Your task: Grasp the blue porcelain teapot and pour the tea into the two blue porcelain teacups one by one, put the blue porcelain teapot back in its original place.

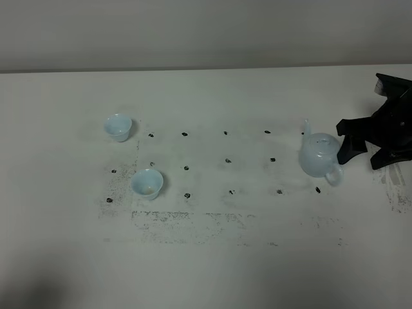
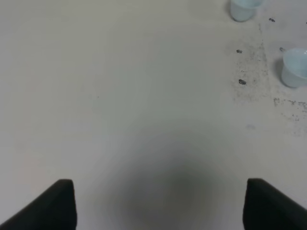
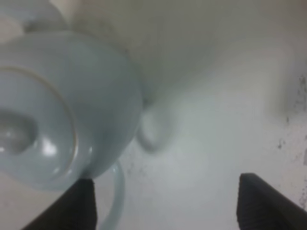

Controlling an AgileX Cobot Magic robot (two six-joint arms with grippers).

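White table (image 1: 206, 277) against a plain pale wall (image 1: 193, 32).
Lit evenly and softly; marked across the middle with a grid of small black dots (image 1: 228, 160); scuffed with grey smudges (image 1: 180, 219) along the near side of that grid and at the right edge; dimmed by a soft shadow (image 1: 32, 290) at the near left corner.

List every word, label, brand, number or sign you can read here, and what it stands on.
None: no view shows readable text.
The blue porcelain teapot, the far teacup and the near teacup are plain.
The dark marks on the table are dots and smudges, not letters.
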